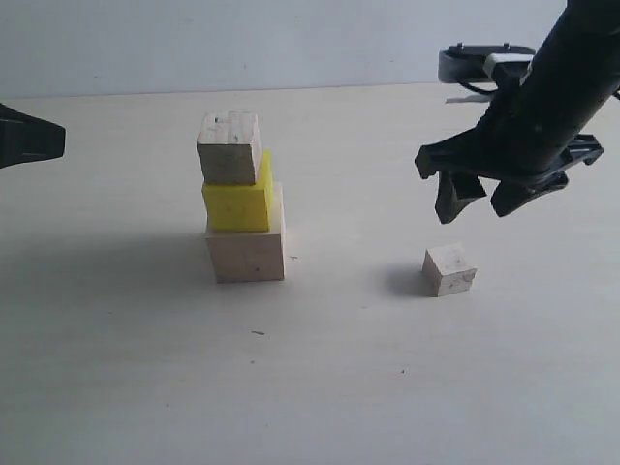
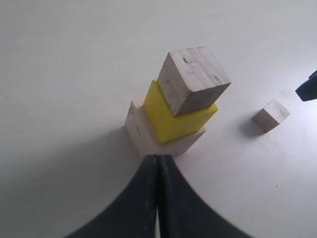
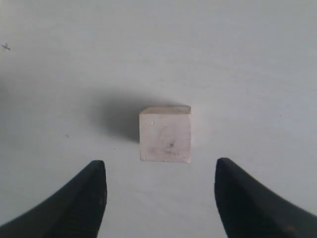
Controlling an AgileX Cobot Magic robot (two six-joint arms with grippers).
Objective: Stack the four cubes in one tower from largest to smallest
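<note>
The tower (image 1: pixel 242 199) stands three cubes high: a large pale wood cube (image 1: pixel 247 254) at the base, a yellow cube (image 1: pixel 238 201) on it, and a small pale wood cube (image 1: pixel 229 147) on top. The same stack shows in the left wrist view as the tower (image 2: pixel 183 101). A second small pale wood cube (image 1: pixel 449 270) (image 3: pixel 165 134) (image 2: pixel 271 115) lies alone on the table at the right. My right gripper (image 1: pixel 481 201) (image 3: pixel 161 171) hangs open just above this loose cube, nothing between its fingers. My left gripper (image 2: pixel 158 157) is shut and empty, at the exterior view's far left edge (image 1: pixel 34 139).
The white table (image 1: pixel 310 387) carries the cubes and ends at a pale wall behind. A black and white camera mount sits on my right arm.
</note>
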